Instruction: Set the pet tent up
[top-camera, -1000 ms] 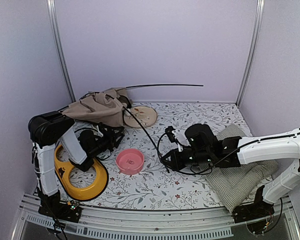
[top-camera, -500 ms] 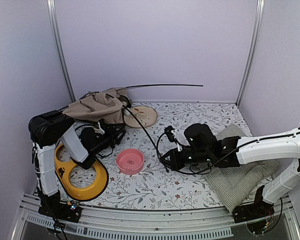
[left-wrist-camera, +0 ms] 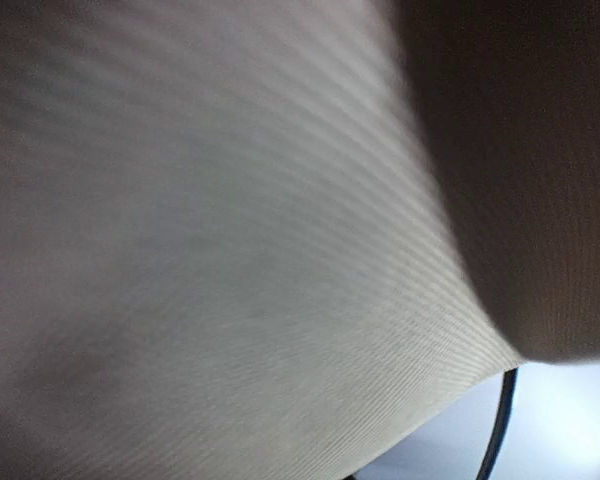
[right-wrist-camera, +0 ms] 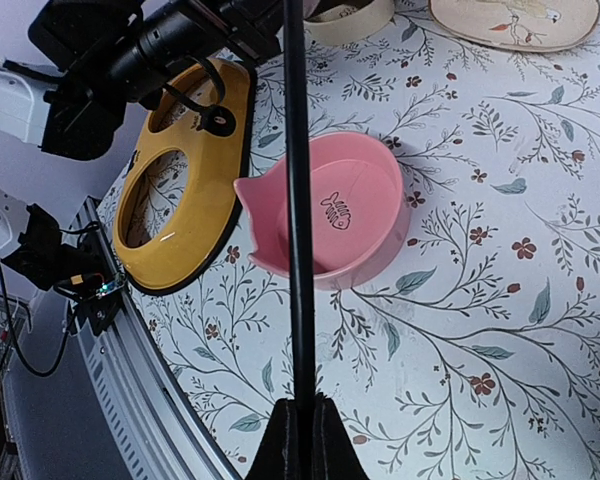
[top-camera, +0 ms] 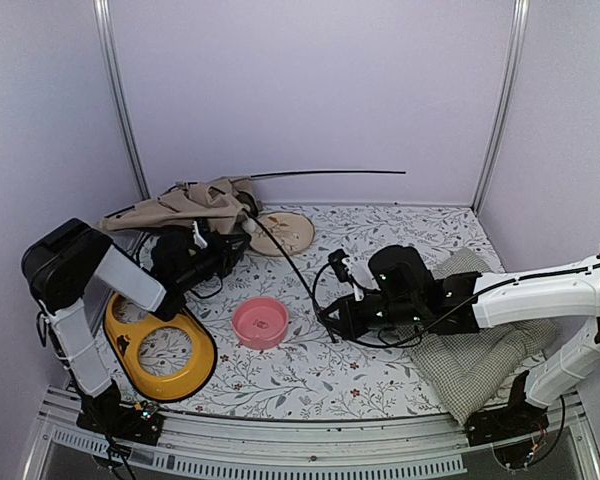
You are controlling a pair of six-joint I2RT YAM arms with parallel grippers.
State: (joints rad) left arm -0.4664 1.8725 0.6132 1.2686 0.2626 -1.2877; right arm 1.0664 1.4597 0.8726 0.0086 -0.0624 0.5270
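Observation:
The pet tent (top-camera: 185, 205) is a crumpled beige heap at the table's back left. One thin black pole (top-camera: 330, 172) sticks out of it to the right. A second pole (right-wrist-camera: 298, 200) curves down from it across the table. My right gripper (top-camera: 331, 323) is shut on that pole's lower end, and the wrist view shows the pole pinched between the right gripper's (right-wrist-camera: 300, 410) fingertips. My left gripper (top-camera: 230, 243) is pushed up under the tent's front edge. Beige tent fabric (left-wrist-camera: 230, 250) fills the left wrist view and hides the fingers; the gripper is shut on this fabric.
A pink bowl (top-camera: 260, 322) stands mid-table. A yellow ring-shaped frame (top-camera: 165, 350) lies front left beside the left arm. A round beige plate (top-camera: 285, 232) lies beside the tent. Under the right arm is a green-checked cushion (top-camera: 480, 350).
The left arm swung its elbow back and left and drove its gripper up into the tent, then shut. The tent fabric lifted and stretched leftwards. The right arm kept still.

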